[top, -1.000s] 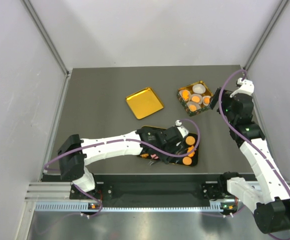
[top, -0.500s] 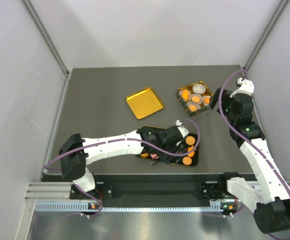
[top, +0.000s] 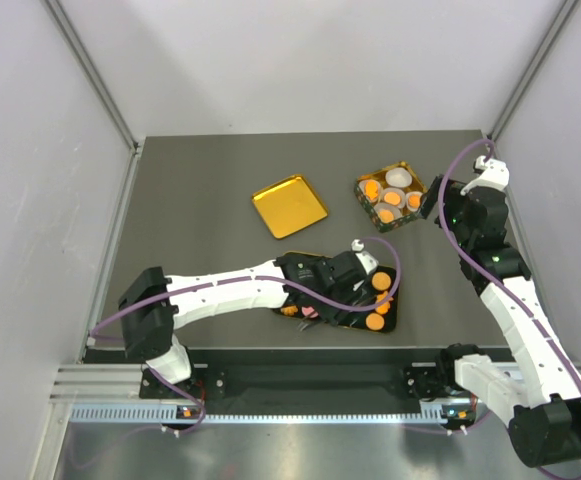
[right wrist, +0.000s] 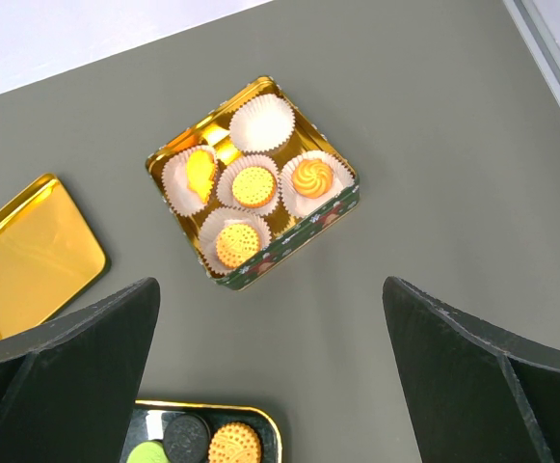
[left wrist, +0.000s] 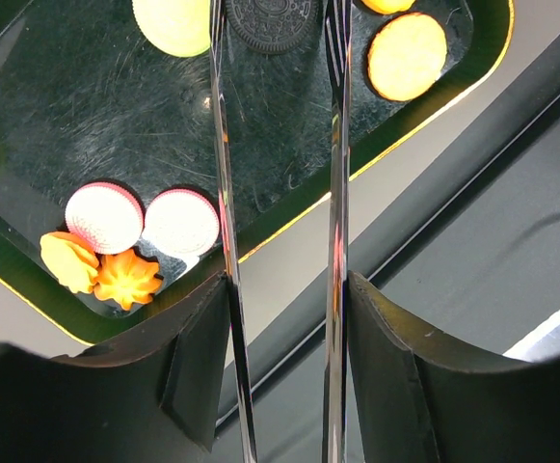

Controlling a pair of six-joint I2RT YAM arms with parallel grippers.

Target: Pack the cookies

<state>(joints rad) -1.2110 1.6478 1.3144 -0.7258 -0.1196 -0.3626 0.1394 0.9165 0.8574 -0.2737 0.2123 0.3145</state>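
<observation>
Loose cookies lie on a black gold-rimmed tray (top: 322,268) near the front edge. In the left wrist view the tray (left wrist: 87,116) holds a dark round cookie (left wrist: 270,21), an orange disc (left wrist: 407,56), a yellow-green disc (left wrist: 173,19), two pink discs (left wrist: 103,217) and orange flower shapes (left wrist: 127,278). My left gripper (left wrist: 274,8) hangs over it (top: 370,280), its thin blades apart on either side of the dark cookie. My right gripper (right wrist: 270,287) is wide open and empty, above the table beside the square tin (right wrist: 335,217), also seen from above (top: 432,205).
The tin (top: 417,183) at the back right holds several white paper cups; most hold orange cookies, and one cup (right wrist: 262,122) is empty. Its gold lid (top: 290,206) lies flat at mid table, also in the right wrist view (right wrist: 34,256). Grey walls enclose the table.
</observation>
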